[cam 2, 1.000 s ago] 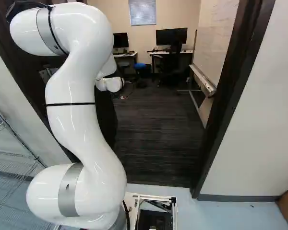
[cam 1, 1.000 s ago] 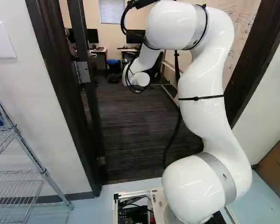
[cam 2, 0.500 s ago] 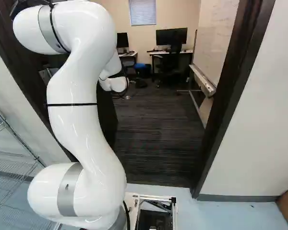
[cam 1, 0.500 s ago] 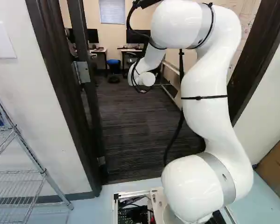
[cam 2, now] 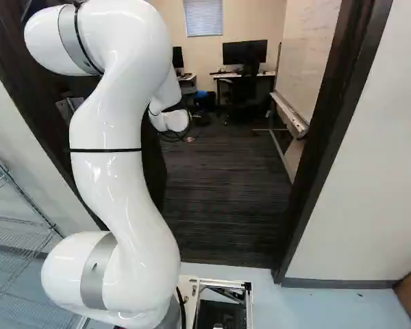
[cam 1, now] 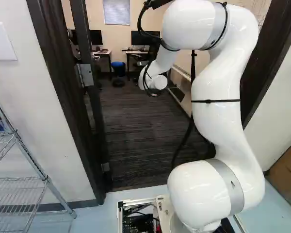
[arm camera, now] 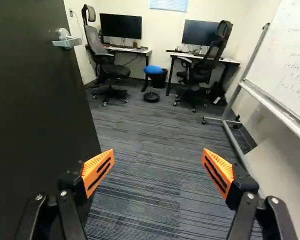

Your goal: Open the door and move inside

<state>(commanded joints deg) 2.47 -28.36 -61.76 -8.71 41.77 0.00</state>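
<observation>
"Gripper [arm camera: 158, 159]: how is it shown in the wrist view?"

"Its fingers are spread wide, and nothing is held between the orange pads [arm camera: 94, 167]."

"And where is the door [arm camera: 37, 105] found?"

"It is seen standing open inward, beside one finger; its edge is shown at the upper left of the left base view. The handle [arm camera: 67, 41] is ungripped, ahead of that same finger."

"Which step is in hand, then?"

"The opening is judged to be done, or nearly so, and moving inside is judged to be next. The arm [cam 1: 214, 90] is reached out over the carpet [cam 1: 143, 141], but the base [cam 1: 164, 208] is seen on the pale floor [cam 1: 102, 216] at the bottom of the left base view."

"What is called for now?"

"A slow drive forward is called for, with the arm kept clear of the door and of the frame post [cam 2: 329, 151] at the right of the right base view"
</observation>
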